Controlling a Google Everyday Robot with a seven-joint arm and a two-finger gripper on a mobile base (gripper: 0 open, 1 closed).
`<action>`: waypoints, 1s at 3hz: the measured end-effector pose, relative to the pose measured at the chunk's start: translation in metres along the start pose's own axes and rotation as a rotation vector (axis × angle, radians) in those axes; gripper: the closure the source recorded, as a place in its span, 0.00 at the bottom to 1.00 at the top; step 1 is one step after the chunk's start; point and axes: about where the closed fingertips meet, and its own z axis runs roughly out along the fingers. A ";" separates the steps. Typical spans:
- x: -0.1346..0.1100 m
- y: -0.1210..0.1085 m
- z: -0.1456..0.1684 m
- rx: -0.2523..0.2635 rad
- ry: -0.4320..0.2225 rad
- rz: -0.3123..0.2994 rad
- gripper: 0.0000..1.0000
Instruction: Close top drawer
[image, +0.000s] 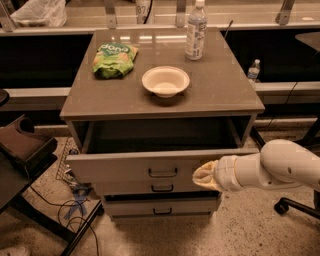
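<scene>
Lower right of frame: white arm (280, 165) comes in from the R edge, w/ the hand (204, 176) at its tip. The hand sits against the face of the top drawer (120, 167), just R of the small bar handle (163, 173). It grips nothing that shows, and it is shut.

Drawer is in the ctr of frame, part-way out. Its front stands proud of the cabinet, w/ a dark gap behind it. Two lower drawers (161, 200) sit under it, further in.

Key relation: the drawer's long axis runs L-R across the frame, and it slides toward the top of the frame. The hand is already on the near side of the front, so prob. the next move is a straight push up-frame. Contact is R of ctr, so the drawer may skew if pushed hard.

Further back, the surface (220, 85) carries a bowl (165, 81), a green snack bag (114, 59) upper L and a bottle (196, 31) upper R.
</scene>
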 end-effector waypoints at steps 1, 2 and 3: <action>-0.005 -0.033 0.014 0.025 -0.032 -0.013 1.00; -0.011 -0.074 0.033 0.054 -0.088 -0.029 1.00; -0.011 -0.074 0.033 0.054 -0.088 -0.029 1.00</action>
